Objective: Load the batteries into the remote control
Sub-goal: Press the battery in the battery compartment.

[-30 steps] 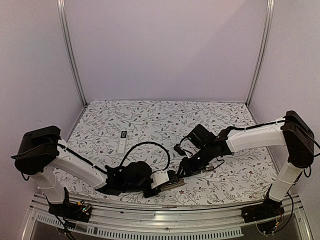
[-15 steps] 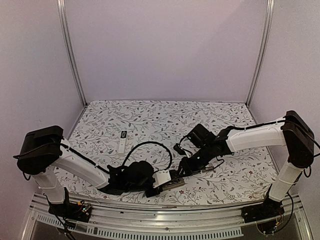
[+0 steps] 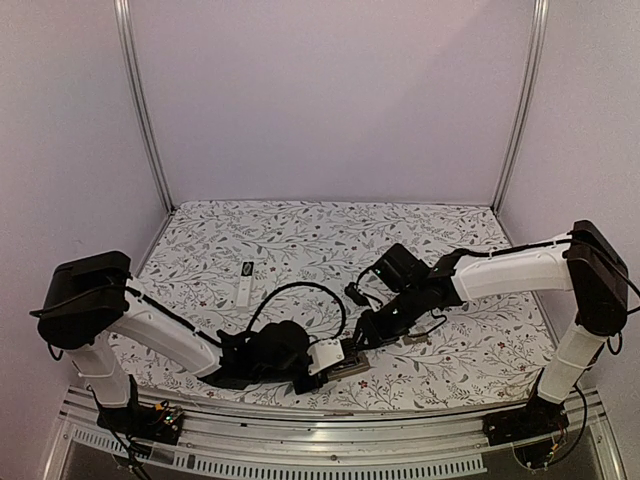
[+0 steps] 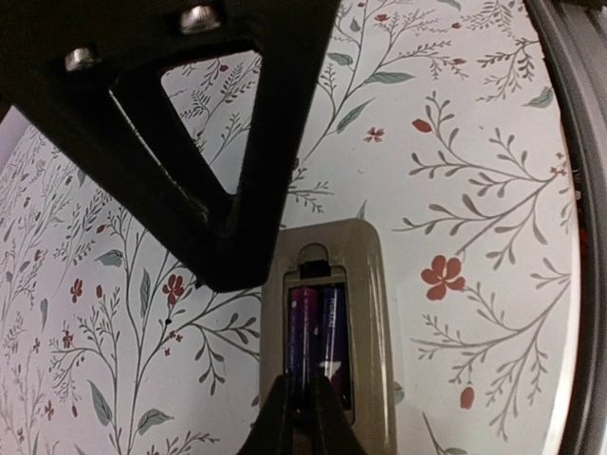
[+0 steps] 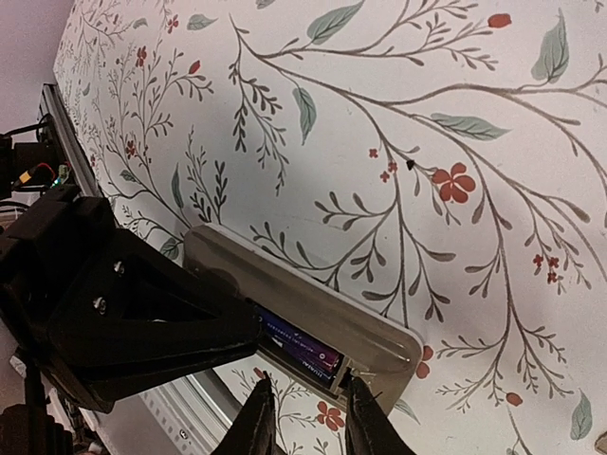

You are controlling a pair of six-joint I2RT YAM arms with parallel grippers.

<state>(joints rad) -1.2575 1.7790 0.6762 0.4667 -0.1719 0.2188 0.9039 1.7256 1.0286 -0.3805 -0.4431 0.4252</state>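
Observation:
The beige remote control (image 4: 370, 284) lies back-up near the table's front edge, its battery compartment uncovered. Two batteries (image 4: 318, 332), purple and dark blue, lie side by side in it. My left gripper (image 4: 302, 417) is shut, its tips resting on the near end of the left cell. My right gripper (image 5: 305, 419) stands partly open at the remote's (image 5: 313, 284) long edge, by the compartment's end, with nothing between its fingers. The purple batteries (image 5: 303, 349) show there too. In the top view the left gripper (image 3: 335, 357) and right gripper (image 3: 367, 335) meet over the remote (image 3: 352, 364).
A slim white remote (image 3: 244, 292) and a small black piece (image 3: 248, 267) lie at mid-left. A small loose item (image 3: 415, 340) sits just right of the right gripper. The metal front rail (image 3: 300, 440) runs close in front of the remote. A black cable (image 3: 300, 290) loops above the left wrist.
The left arm has crept slightly to the right, toward the remote. The right gripper has barely shifted. Both grippers' jaws stand as they did.

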